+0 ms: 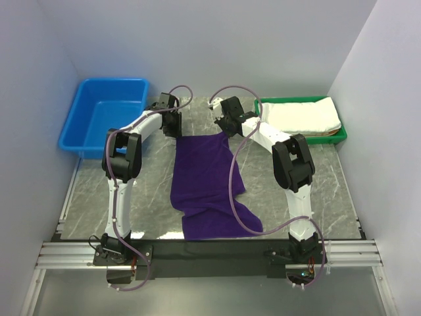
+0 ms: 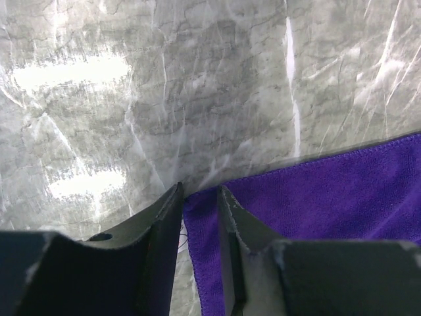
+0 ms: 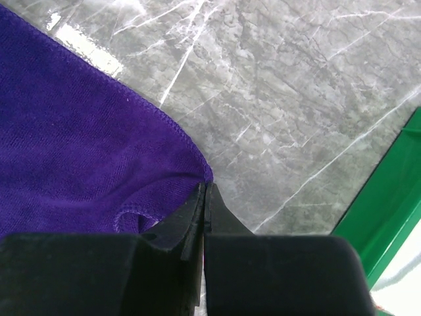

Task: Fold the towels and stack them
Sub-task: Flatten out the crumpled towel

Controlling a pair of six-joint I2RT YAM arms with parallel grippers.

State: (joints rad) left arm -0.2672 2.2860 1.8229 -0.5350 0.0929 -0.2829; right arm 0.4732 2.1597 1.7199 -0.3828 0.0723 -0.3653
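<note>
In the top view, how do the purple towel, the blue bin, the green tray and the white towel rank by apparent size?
1. Purple towel and blue bin: about alike, no ranking.
2. Green tray.
3. White towel, lying inside the tray.

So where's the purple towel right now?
Top view: the purple towel lies spread mid-table between the arms, far corners at the left end effector and right end effector, blue bin to its left, green tray to its right.
</note>
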